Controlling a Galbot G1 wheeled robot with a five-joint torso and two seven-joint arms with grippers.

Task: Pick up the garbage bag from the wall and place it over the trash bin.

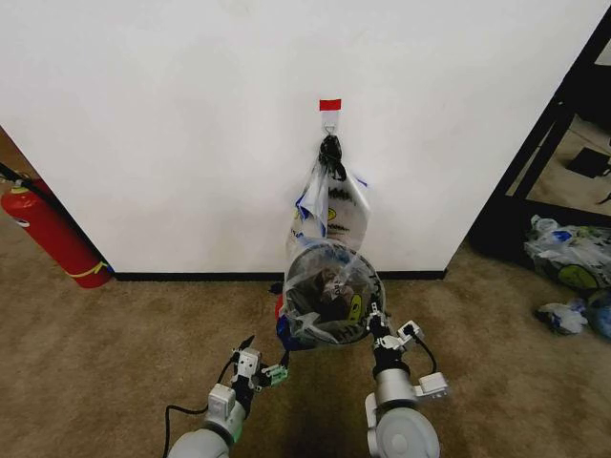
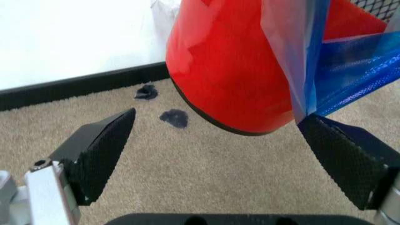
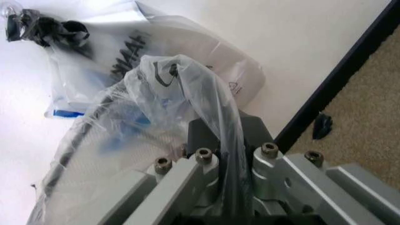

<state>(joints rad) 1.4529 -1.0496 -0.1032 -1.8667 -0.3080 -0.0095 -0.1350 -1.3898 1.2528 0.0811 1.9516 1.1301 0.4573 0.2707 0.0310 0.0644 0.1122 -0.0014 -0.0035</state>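
right gripper (image 1: 380, 324): clamped on garbage bag (image 1: 329, 296) film at bin rim
left gripper (image 2: 218, 154): spread wide, empty, near trash bin (image 2: 231, 70) base
progress: bag draped over bin, release left

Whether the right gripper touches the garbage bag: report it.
Touching. The right wrist view shows the right gripper shut on a fold of the garbage bag over the trash bin.

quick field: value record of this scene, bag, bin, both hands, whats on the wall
garbage bag: draped over the bin's mouth, blue handle hanging down the side
trash bin: black mesh, red base, on the carpet by the wall
right hand: at the bin rim, shut on a fold of the bag
left hand: open, low beside the red base, grasping nothing
wall: white, hook under red tape
other bags: bunch hanging from the hook by a black knot
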